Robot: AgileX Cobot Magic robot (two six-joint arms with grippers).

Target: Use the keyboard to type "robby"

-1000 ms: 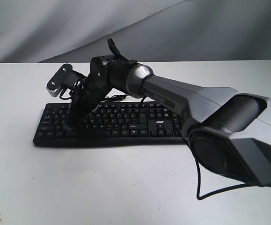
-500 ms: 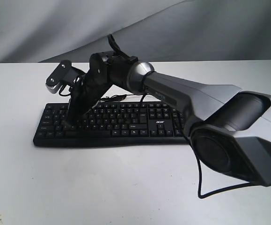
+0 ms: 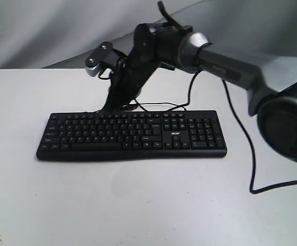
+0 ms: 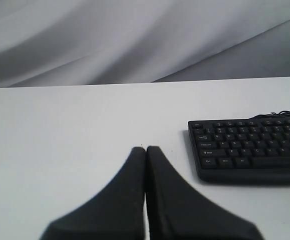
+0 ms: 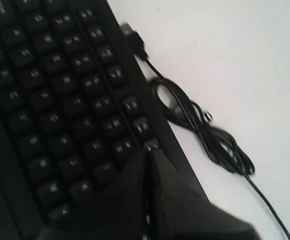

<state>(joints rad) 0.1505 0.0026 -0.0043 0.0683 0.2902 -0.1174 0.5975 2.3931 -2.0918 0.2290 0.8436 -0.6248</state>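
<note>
The long black keyboard (image 3: 133, 134) with white legends lies across the middle of the white table, number pad on its right. My right gripper (image 3: 109, 106) is shut and empty, its tips hanging just above the keyboard's far edge, left of centre. In the right wrist view the shut gripper (image 5: 149, 152) points at the keyboard (image 5: 49, 95) near its back row of keys. My left gripper (image 4: 146, 149) is shut with nothing in it, over bare table off the keyboard's (image 4: 250, 150) left end. It does not show in the exterior view.
The keyboard's thin black cable (image 3: 156, 106) lies bunched behind its far edge, also the cable (image 5: 205, 135) beside the right gripper. A second black cable (image 3: 251, 164) hangs from the right arm down to the table on the right. Grey cloth backs the table.
The right arm has lifted and pulled back from the keys on the left part of the keyboard to its far edge. The keyboard has not moved.
</note>
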